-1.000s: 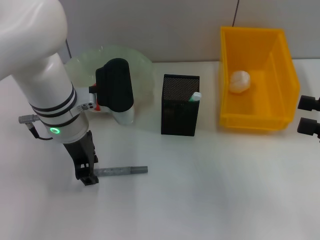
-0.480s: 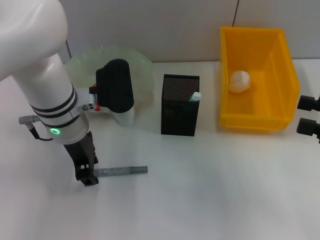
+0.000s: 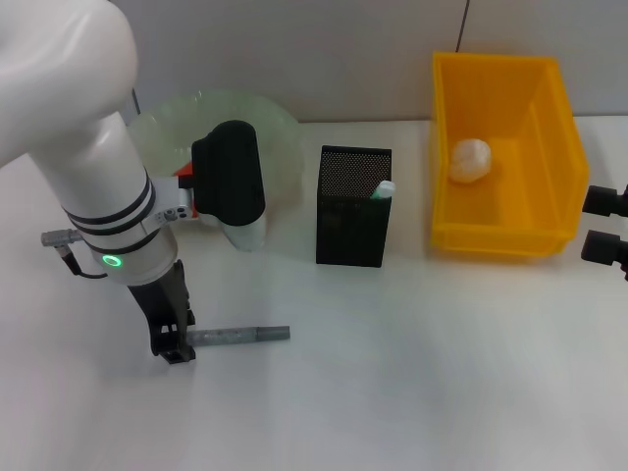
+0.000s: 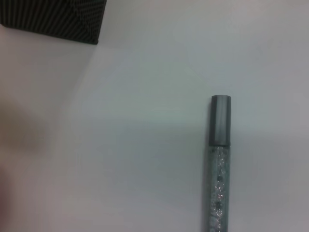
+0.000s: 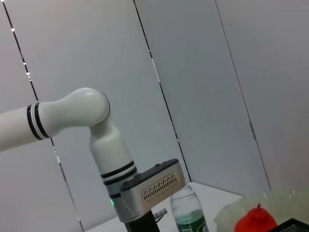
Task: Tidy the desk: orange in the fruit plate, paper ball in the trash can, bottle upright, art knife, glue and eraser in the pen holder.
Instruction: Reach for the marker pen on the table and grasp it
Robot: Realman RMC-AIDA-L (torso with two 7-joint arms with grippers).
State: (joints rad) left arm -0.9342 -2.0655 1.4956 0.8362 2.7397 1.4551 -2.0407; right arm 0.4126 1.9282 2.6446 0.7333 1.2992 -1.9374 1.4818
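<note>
The grey art knife (image 3: 235,335) (image 4: 218,164) lies flat on the white desk. My left gripper (image 3: 172,345) is down at its left end. The black mesh pen holder (image 3: 353,206) holds the green-capped glue (image 3: 383,189). A paper ball (image 3: 469,160) lies in the yellow trash can (image 3: 549,108). The orange (image 5: 256,217) rests on the pale green fruit plate (image 3: 265,123); in the head view my arm hides most of it. The bottle (image 5: 188,215) stands upright by the plate. The eraser is out of view. My right gripper (image 3: 605,226) is parked open at the right edge.
In the head view my left arm's wrist covers only a little of the desk between the plate and the knife. The pen holder's corner (image 4: 53,19) shows beyond the knife in the left wrist view.
My left arm's wrist has shifted slightly to the right. The art knife has not moved, nor has the right arm.
</note>
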